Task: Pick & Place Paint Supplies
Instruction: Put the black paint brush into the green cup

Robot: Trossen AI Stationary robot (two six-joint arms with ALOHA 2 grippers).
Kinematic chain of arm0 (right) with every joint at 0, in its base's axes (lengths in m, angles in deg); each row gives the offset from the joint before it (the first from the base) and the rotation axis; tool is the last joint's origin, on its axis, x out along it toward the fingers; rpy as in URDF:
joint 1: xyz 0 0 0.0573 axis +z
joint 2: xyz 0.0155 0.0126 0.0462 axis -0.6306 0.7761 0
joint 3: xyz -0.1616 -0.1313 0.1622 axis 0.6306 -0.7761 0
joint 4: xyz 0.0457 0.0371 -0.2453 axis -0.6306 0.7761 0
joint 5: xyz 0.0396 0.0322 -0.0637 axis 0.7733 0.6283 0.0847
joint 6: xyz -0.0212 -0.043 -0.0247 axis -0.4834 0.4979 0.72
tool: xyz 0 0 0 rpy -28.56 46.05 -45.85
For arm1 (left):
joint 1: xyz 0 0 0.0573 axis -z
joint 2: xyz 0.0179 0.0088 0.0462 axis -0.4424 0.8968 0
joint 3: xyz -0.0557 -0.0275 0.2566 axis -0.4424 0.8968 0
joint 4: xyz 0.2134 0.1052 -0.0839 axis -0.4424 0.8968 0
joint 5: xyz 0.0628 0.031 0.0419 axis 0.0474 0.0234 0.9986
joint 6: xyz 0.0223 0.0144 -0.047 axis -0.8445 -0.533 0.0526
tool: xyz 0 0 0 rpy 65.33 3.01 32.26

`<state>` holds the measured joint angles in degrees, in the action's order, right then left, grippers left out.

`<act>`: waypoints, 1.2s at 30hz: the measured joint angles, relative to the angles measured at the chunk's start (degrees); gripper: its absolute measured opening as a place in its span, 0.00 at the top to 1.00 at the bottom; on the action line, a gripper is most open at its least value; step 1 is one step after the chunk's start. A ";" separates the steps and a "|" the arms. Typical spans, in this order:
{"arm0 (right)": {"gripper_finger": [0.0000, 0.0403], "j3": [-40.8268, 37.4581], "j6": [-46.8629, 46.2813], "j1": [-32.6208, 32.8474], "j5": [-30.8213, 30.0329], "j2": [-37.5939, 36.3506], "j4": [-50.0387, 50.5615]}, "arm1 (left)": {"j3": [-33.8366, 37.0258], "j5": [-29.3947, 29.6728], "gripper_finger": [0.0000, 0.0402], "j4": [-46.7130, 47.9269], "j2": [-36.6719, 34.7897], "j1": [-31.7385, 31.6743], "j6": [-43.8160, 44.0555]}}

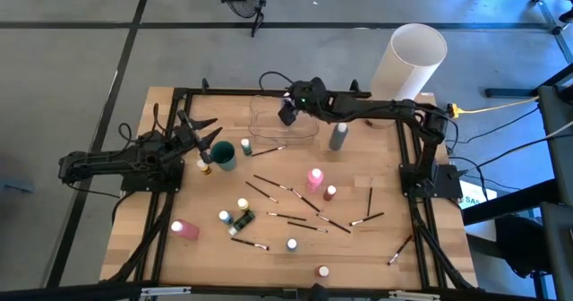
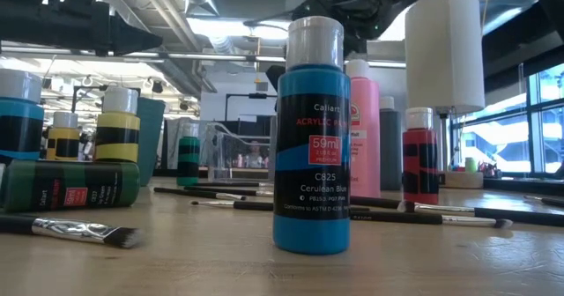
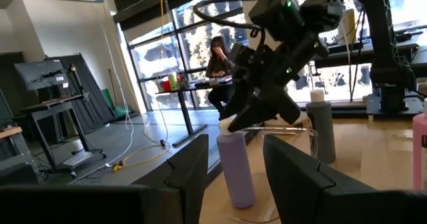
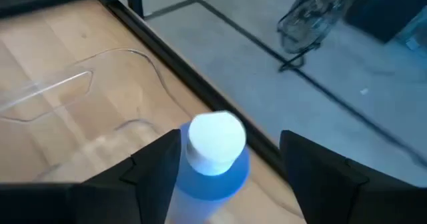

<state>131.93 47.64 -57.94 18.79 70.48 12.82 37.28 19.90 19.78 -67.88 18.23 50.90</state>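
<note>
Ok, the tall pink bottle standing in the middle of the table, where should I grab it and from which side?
Grip the pink bottle around its body just below the pale cap, coming straight down from above. It stands upright, so its round sides are free for the tool to close on. A brush lies on the table close to its base, so a low sideways approach would probably knock it.

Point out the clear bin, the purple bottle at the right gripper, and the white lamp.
clear bin (image 1: 269, 129): high view, on its transparent left rim.
purple bottle (image 3: 237, 167): left wrist view, on its lilac body.
right gripper (image 3: 241, 121): left wrist view, midway between the fingertips.
white lamp (image 1: 414, 57): high view, on its cylindrical side.
</note>
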 joint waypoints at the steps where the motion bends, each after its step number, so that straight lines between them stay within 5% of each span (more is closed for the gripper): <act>1: 0.35 0.74 0.75 0.45 -0.99 -0.01 1.12 | 0.00 0.00 0.65 -0.01 0.00 -0.01 0.00; 11: 0.35 9.30 1.88 6.43 -8.04 -0.02 14.70 | 0.00 -4.31 0.65 1.44 0.00 -0.01 0.39; 19: 0.35 13.32 -2.02 14.32 -28.41 -5.05 30.17 | -0.39 -8.16 0.65 1.59 0.00 1.55 -0.47; 24: 0.35 13.25 -9.67 20.27 -33.06 -11.53 41.14 | -2.89 -8.07 0.65 2.88 1.81 3.90 -1.67; 36: 0.35 11.96 -26.20 30.27 -33.53 -18.86 57.42 | -15.49 -8.04 0.65 7.70 28.27 8.90 -2.14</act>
<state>143.89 21.44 -27.67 -14.74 51.62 70.25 21.80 11.85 27.48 -39.61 27.13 48.76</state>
